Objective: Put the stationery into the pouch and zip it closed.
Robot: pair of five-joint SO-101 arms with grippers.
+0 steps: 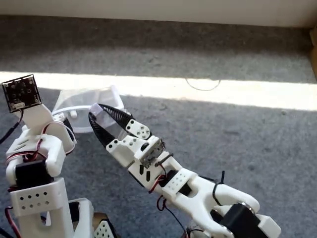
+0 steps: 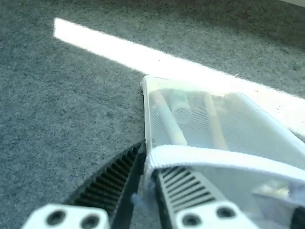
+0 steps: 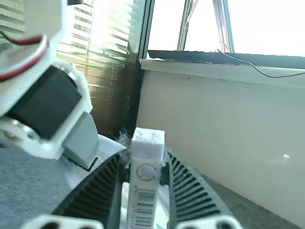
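Observation:
The clear mesh pouch [image 1: 81,104] lies on the grey carpet at the left, with its white zip edge raised. My left gripper [image 2: 147,162] is shut on that edge of the pouch [image 2: 224,119], and two pale pens [image 2: 167,121] lie inside it. My right gripper [image 1: 101,121] hovers over the pouch mouth. In the right wrist view, the right gripper [image 3: 145,160] is shut on a white stick with a barcode label [image 3: 145,191], held upright between the black ribbed fingers. The left arm [image 3: 43,100] stands close beside it.
Grey carpet [image 1: 223,134] covers the floor, crossed by a bright band of sunlight [image 1: 223,91] behind the pouch. A thin wire loop [image 1: 203,85] lies in that band. A white wall [image 3: 228,133] and window rise beyond the carpet.

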